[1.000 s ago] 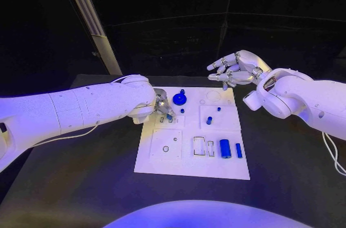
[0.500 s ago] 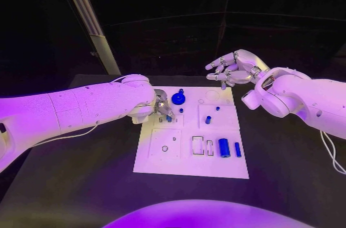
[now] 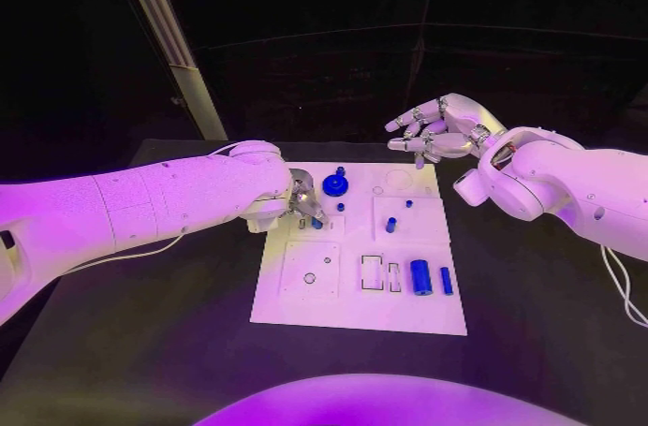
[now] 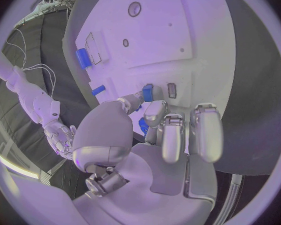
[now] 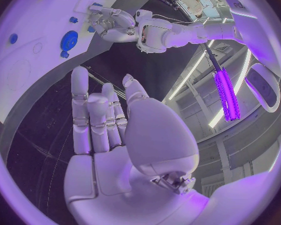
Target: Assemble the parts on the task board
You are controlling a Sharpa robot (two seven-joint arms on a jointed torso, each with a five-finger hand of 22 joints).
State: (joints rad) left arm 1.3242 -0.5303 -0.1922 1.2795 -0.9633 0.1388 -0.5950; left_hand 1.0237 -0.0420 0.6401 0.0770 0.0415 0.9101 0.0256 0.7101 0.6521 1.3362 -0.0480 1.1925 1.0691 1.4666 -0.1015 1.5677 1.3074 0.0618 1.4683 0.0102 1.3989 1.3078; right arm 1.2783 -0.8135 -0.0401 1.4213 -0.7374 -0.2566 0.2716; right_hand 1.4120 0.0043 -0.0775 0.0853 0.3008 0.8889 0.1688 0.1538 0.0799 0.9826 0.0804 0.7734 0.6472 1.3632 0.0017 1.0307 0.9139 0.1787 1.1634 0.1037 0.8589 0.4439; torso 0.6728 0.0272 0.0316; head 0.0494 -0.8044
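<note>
Left hand (image 3: 300, 201) pinching a small blue part (image 4: 147, 92) upright over the task board (image 3: 405, 309), slot at six o'clock; right hand (image 3: 434, 131) released, farther off.

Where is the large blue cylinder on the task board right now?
In the head view, the large blue cylinder lies on the task board's near right part, between a small white rectangular frame and a slimmer blue pin.
</note>
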